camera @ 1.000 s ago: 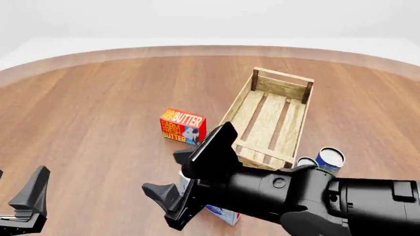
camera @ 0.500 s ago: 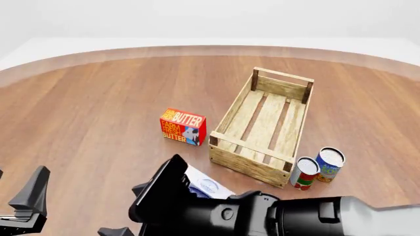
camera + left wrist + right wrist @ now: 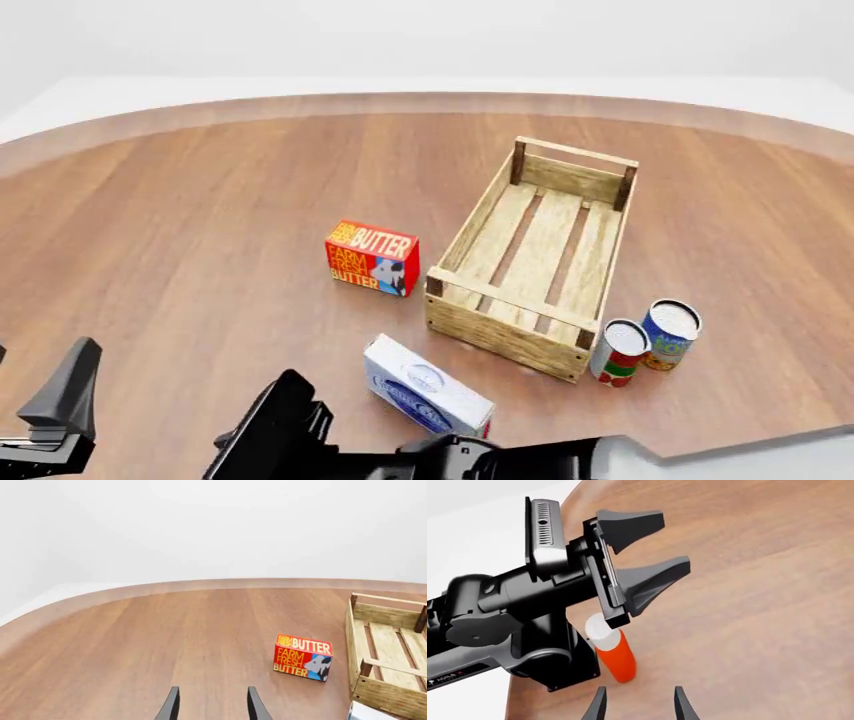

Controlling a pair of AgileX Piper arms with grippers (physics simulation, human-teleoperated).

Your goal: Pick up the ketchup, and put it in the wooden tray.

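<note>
You have not grasped anything yet. The ketchup [image 3: 614, 653] stands upright beside the left arm's base, well apart from the tray [image 3: 497, 319], and it does not show in the front view. Your right gripper [image 3: 636, 703] is spread and empty, near the ketchup and pointed just to one side of it. The left gripper [image 3: 209, 704] is spread too, holding nothing. All 3 steps remain: grip, lift, place in the tray.

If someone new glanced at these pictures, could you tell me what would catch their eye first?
Probably the long wooden tray right of the table's middle, lying bare, with the bright butter box just to its left. Then the ketchup: only the right wrist view shows it, standing at the table's edge beside the left arm's base, with the right gripper pointed at it, jaws open.
</note>
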